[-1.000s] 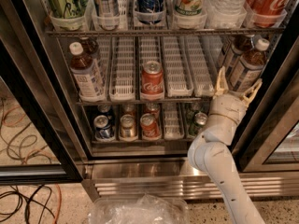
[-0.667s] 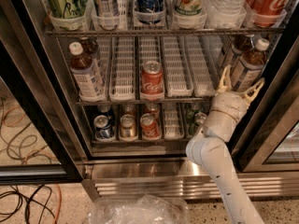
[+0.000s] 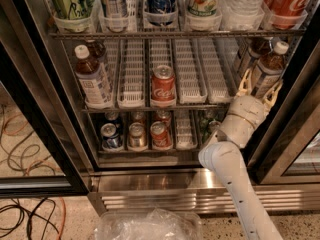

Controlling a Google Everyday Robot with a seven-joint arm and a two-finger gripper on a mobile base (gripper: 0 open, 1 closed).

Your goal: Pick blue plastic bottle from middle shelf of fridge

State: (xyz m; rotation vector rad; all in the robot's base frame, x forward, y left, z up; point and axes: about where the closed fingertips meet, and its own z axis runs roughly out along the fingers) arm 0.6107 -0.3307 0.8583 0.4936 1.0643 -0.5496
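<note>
The blue plastic bottle (image 3: 271, 64), dark drink with a white cap and a pale label, stands at the right end of the middle shelf (image 3: 190, 69) of the fridge (image 3: 70, 129). A second bottle like it stands just behind it. My gripper (image 3: 259, 87) is at the front of this bottle. It is open, with one finger on each side of the bottle's lower part. The white arm (image 3: 235, 169) rises from the bottom right.
Two similar bottles (image 3: 92, 76) stand at the shelf's left end and a red Coca-Cola can (image 3: 163, 86) in the middle lane. Small cans (image 3: 136, 135) fill the lower rack and big bottles the upper shelf. The dark door frame (image 3: 295, 114) is close on the right. A plastic bag (image 3: 150, 226) lies below.
My gripper has moved slightly to the right, closer in around the right-hand bottle. The bottles and the can have not moved.
</note>
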